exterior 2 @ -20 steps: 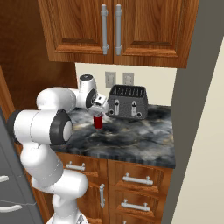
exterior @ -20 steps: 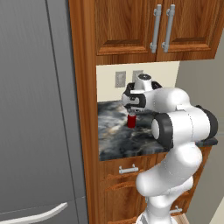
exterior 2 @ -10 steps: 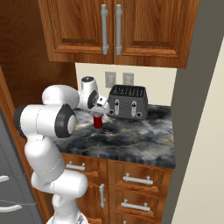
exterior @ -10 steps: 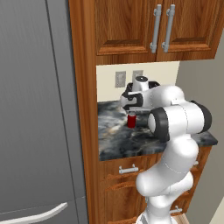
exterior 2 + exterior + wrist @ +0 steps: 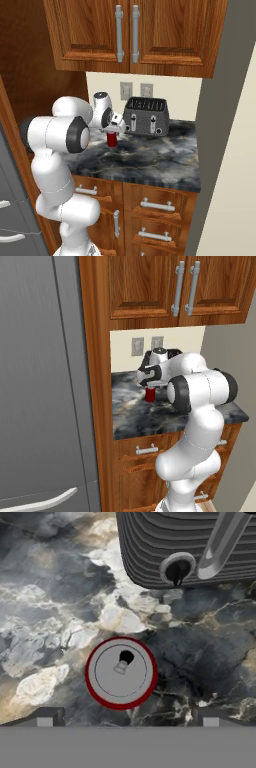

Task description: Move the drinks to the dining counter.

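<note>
Low in the hand view, the gripper hangs with its jaws spread as wide as they go and nothing between them, its two dark tips just showing at the frame's bottom edge on either side of the red can. The can stands upright on the narrow marbled worktop, seen from straight above at lower centre, its grey lid and pull tab facing the camera. In the right base view the gripper sits directly over the red can at centre left, the black toaster just behind it toward the wall. Compared with a second ago, the arm's elbow has swung inward and the hand has settled more squarely over the can, while the can itself has not moved. That suggests the approach is nearly complete and a descent to grasp comes next; the dining counter trip has not begun.
</note>
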Available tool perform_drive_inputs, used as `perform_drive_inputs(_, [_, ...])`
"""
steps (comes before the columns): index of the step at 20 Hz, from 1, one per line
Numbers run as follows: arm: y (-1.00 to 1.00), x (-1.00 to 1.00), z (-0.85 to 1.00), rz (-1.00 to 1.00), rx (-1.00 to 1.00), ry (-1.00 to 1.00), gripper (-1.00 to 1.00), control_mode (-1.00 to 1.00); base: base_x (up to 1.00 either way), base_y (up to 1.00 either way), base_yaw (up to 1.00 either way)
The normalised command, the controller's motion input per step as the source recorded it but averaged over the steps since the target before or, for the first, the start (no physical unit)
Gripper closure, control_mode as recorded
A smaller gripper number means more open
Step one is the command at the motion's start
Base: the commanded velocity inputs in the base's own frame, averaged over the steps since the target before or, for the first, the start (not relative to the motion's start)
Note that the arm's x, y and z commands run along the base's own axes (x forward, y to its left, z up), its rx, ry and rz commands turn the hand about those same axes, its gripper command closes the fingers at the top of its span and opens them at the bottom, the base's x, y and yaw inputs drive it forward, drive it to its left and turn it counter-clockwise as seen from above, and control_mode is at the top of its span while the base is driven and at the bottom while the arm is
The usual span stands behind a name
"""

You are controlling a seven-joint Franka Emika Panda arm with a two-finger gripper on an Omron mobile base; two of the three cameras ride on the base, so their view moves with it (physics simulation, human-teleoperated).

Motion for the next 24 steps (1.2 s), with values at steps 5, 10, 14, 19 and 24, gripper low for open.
perform_drive_inputs(5, [0.00,0.09,-0.06,0.00,0.00,0.00,-1.00,-1.00,0.00,0.00,0.00])
perform_drive_inputs(10, [0.00,0.10,-0.05,0.00,0.00,0.00,-1.00,-1.00,0.00,0.00,0.00])
perform_drive_inputs(14, [0.00,0.16,-0.10,0.00,-0.01,0.00,-1.00,-1.00,0.00,0.00,0.00])
perform_drive_inputs(19, [0.00,0.16,-0.11,0.00,-0.02,0.00,-1.00,-1.00,0.00,0.00,0.00])
perform_drive_inputs(24, [0.00,0.14,-0.07,0.00,0.00,0.00,-1.00,-1.00,0.00,0.00,0.00])
